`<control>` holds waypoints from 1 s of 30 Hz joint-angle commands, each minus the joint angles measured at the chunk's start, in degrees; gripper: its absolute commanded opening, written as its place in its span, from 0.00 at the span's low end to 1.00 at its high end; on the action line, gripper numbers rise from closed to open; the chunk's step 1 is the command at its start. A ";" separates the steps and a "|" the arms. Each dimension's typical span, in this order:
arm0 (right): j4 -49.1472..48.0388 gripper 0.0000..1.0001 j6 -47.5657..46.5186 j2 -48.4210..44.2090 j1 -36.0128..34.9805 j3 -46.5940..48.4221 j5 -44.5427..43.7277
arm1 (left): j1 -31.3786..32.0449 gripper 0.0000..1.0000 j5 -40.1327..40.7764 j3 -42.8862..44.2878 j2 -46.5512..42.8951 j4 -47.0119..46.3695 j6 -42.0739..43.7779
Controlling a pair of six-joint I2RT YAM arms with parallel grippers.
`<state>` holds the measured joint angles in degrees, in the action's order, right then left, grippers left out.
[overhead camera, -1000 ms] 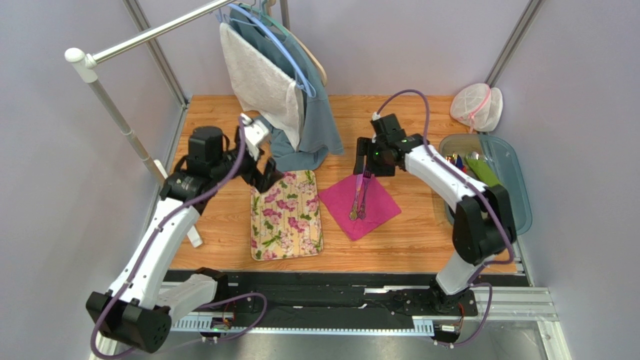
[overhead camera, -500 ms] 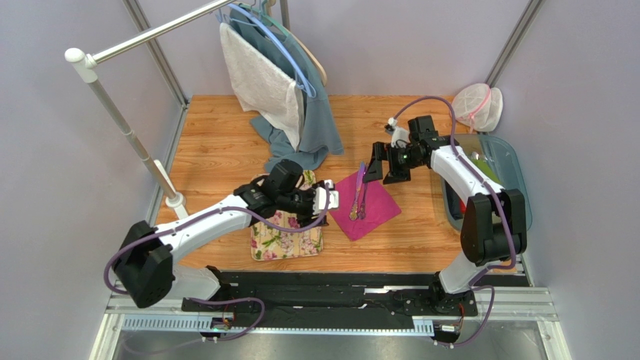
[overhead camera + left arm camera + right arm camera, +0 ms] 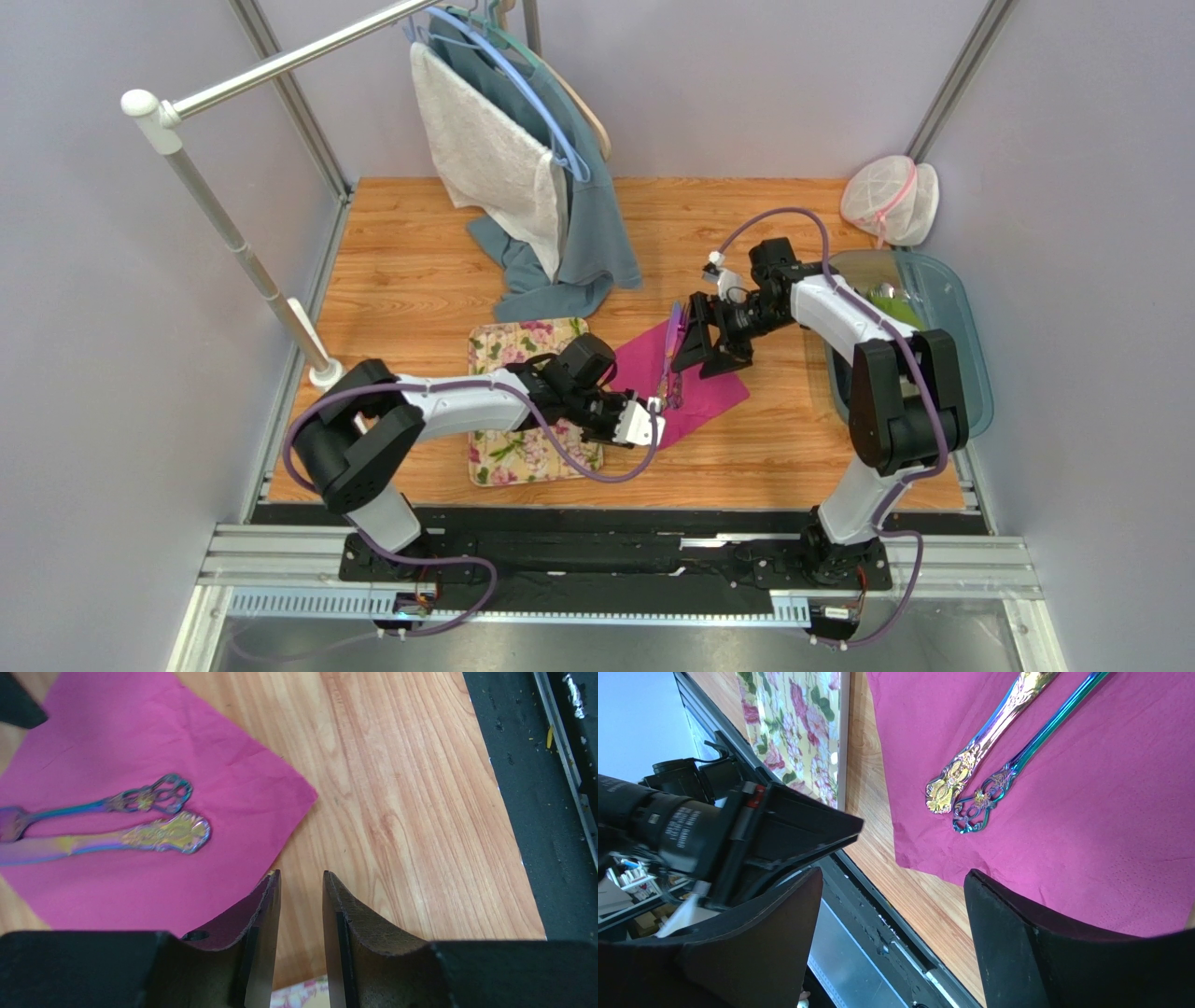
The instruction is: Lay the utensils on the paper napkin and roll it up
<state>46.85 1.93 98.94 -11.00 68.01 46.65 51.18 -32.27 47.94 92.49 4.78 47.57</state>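
While your left claw point(image 3: 296, 882) sits nearly pinched, with only a thin slit of wood showing between its rough brown pads and nothing caught there, one pad tip lies right at the near edge of the magenta paper napkin point(image 3: 140, 749). Your right claw point(image 3: 889, 882) gapes wide and empty over that soft, creased sheet. Two slim iridescent utensils point(image 3: 163, 834) with ornate scrolled handles lie side by side on it, on the wood-grain table point(image 3: 414, 798).
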 commanded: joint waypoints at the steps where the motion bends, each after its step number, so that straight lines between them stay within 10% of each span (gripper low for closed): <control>1: 2.10 0.78 -1.67 0.82 0.19 1.60 1.51 | 2.87 0.37 -0.25 4.34 3.21 -1.88 5.95; 30: 3.77 0.77 -3.78 1.96 3.27 0.99 1.95 | 7.88 0.39 3.79 6.55 9.82 -8.03 3.85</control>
<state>50.39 -0.75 101.08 -8.38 68.16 47.00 58.39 -28.18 52.36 101.69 -0.45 52.16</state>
